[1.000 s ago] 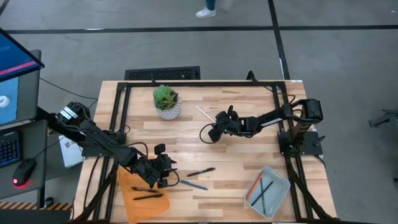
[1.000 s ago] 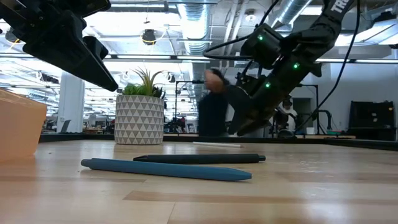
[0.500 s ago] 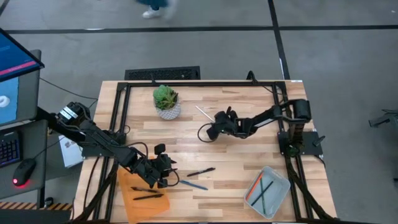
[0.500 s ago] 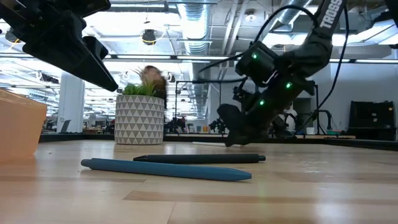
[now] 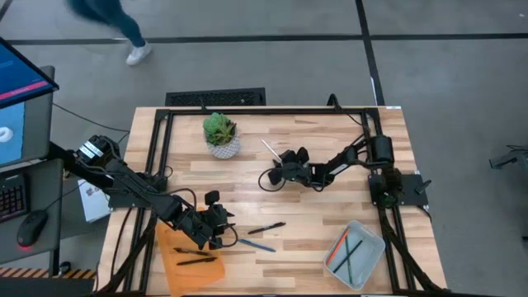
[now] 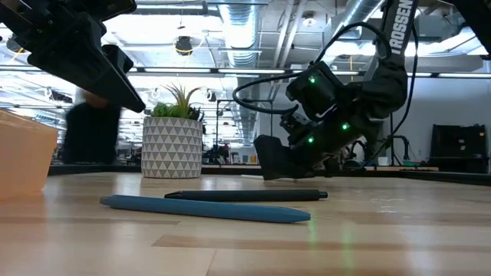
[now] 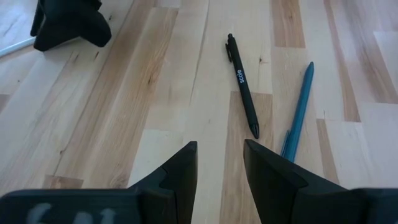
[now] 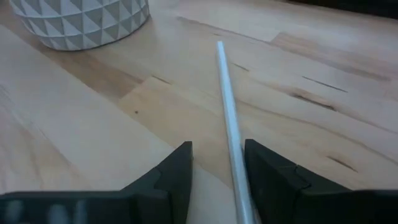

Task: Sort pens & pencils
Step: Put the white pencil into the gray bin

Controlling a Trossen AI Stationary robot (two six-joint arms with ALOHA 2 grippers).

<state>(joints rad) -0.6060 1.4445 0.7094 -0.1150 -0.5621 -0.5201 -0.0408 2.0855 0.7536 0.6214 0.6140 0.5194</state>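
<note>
White pencil [image 8: 231, 130] on bench [image 5: 313, 206] betw open right claw [image 8: 217, 171] fingers, prob untouched; left claw [image 7: 219, 168] open nr black pen [image 7: 242, 85].

**Where things lie on our table**

We see the plant pot [image 5: 221, 136] at the back. Beside it lies one pencil [image 5: 269, 149], our right tool [image 5: 275, 172] over its near end. Two pens [image 5: 266, 228] lie side by side near the front, right of our left tool [image 5: 221, 233]. A tray [image 5: 355, 252] holding pencils sits front right.

The tabletop [image 5: 313, 214] is viewed straight down from overhead; a level view is taken at its surface. The black pen [image 5: 266, 227] is shared with the close left wrist view.
</note>
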